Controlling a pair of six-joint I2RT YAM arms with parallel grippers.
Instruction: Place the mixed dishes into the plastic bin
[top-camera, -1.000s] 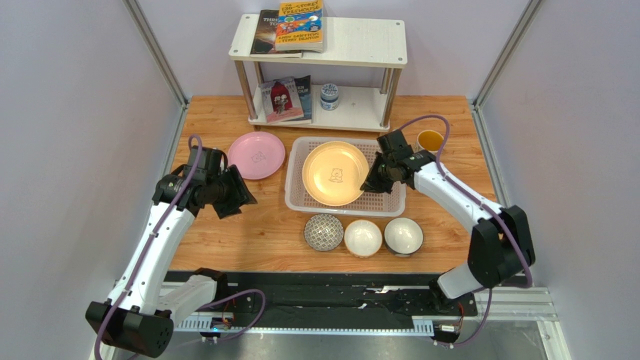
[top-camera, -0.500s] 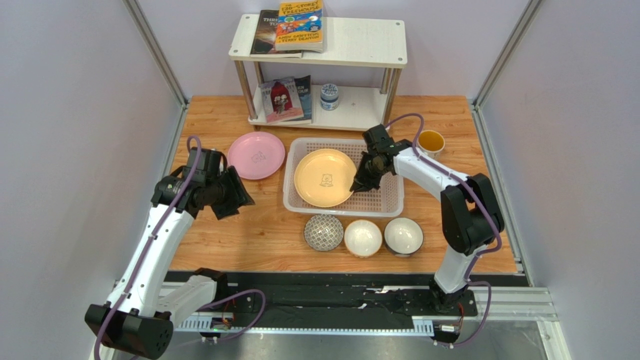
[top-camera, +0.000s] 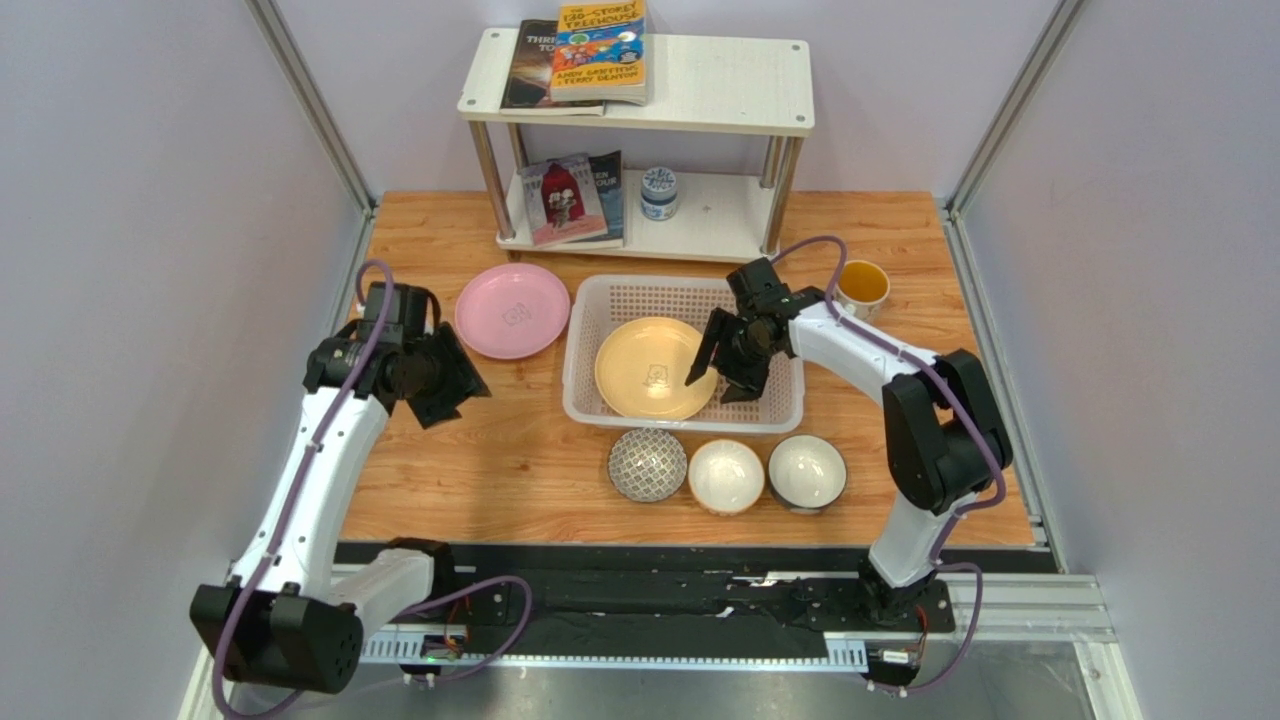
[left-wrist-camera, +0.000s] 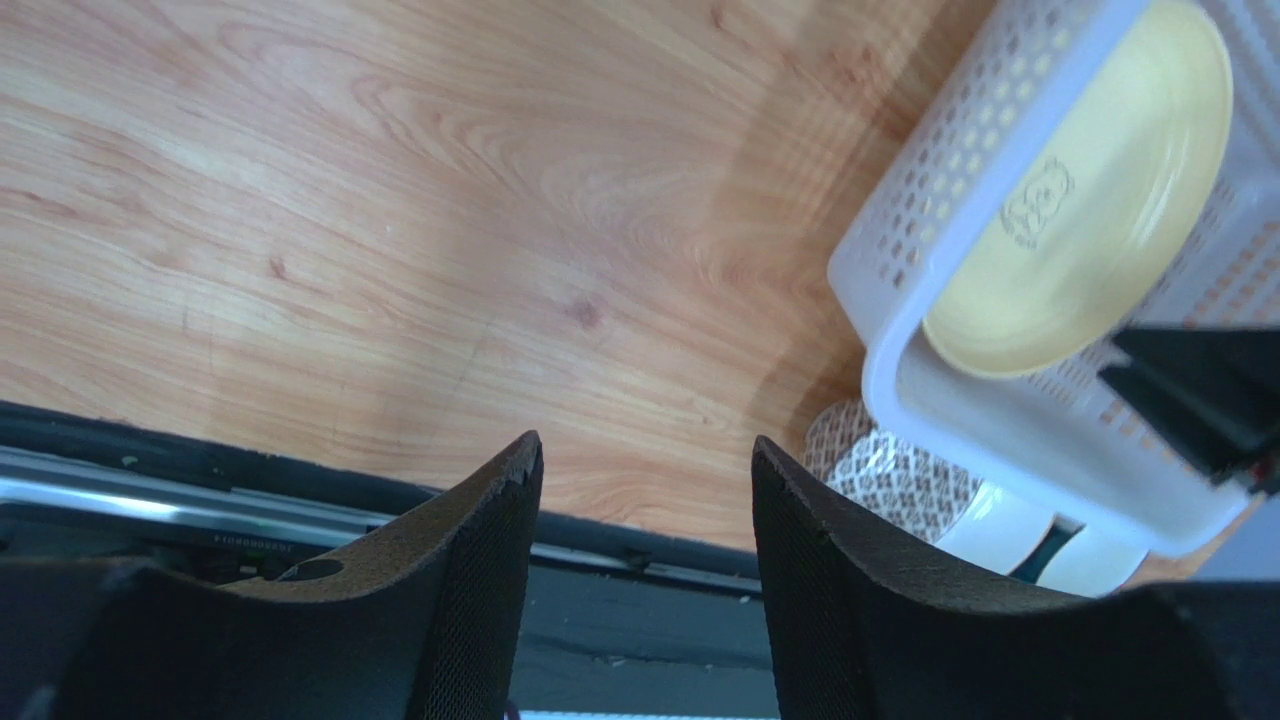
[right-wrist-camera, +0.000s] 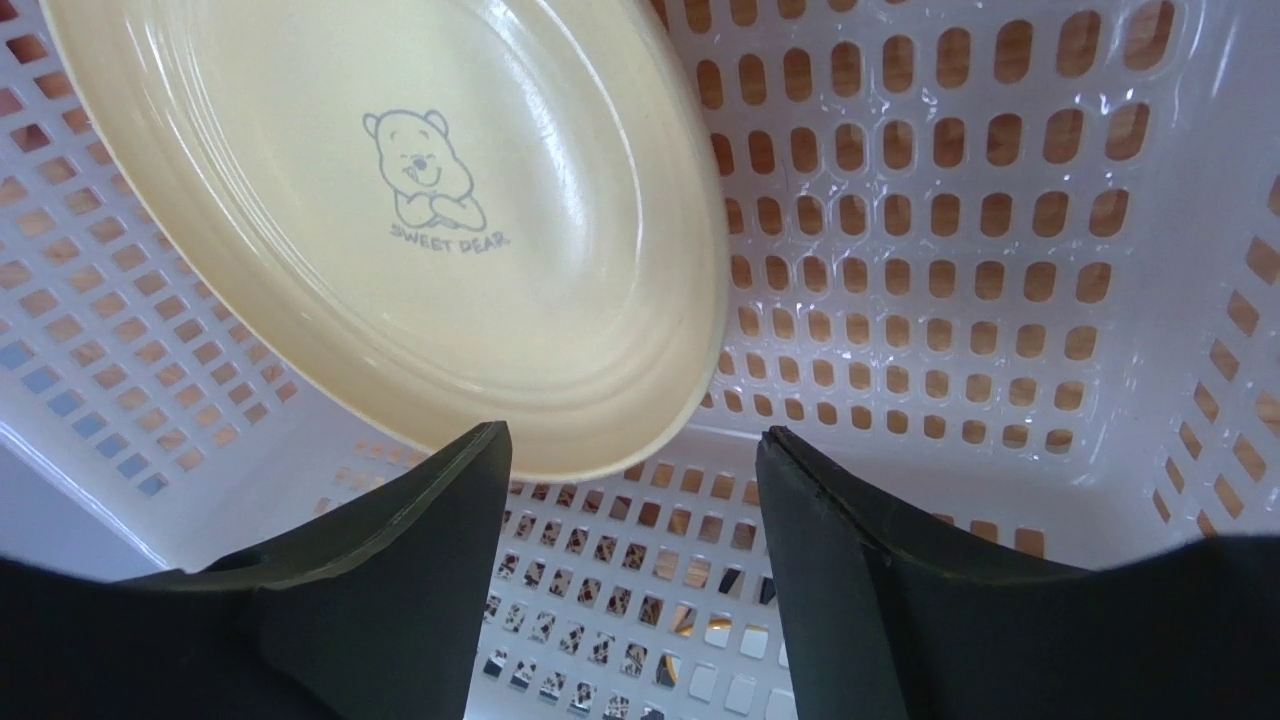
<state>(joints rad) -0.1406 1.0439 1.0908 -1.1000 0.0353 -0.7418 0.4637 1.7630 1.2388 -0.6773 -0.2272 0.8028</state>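
Wooden table (top-camera: 496, 450): round pale yellow plate (top-camera: 654, 368) rests in white perforated plastic bin (top-camera: 684, 293). Right hand (right-wrist-camera: 631, 443) (spread wide, empty) may snag its wall.

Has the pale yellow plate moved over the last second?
Yes. The pale yellow plate has sunk down into the plastic bin, ending closer to the bin's near wall and slightly further left.

Pale yellow plate (top-camera: 651, 369) lies in the white bin (top-camera: 577, 357); pink plate (top-camera: 513, 311), three bowls (top-camera: 726, 476) and mug (top-camera: 861, 282) stand outside.
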